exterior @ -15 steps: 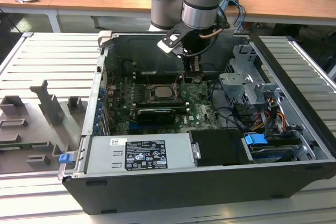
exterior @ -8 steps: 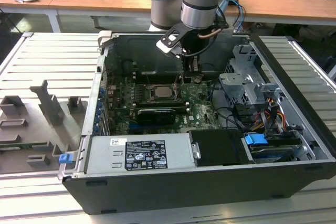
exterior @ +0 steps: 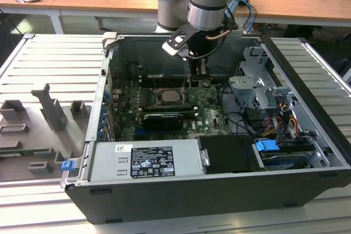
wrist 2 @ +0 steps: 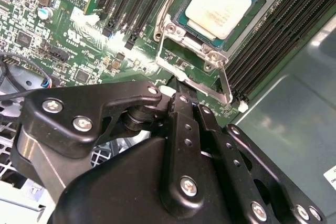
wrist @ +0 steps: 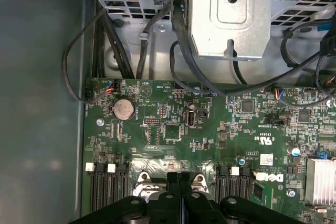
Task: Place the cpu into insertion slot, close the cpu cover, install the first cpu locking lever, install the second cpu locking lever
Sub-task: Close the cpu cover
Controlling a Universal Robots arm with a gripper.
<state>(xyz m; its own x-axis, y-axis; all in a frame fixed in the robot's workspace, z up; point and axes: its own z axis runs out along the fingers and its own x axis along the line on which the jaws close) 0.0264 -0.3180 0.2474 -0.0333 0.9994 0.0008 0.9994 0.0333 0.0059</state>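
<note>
Just beyond jaws, cpu (wrist 2: 220, 3) in insertion slot (wrist 2: 184, 23)

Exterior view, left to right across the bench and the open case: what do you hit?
Grey fixture blocks → cpu → gripper → metal drive cage.

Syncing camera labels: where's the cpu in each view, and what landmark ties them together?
Exterior view: cpu seated mid-motherboard, inside the open case.
Second wrist view: its pale face lies between banks of black memory slots.
First wrist view: the board's coin cell and memory slot ends.
Shared landmark: the green motherboard, in all three views.
</note>
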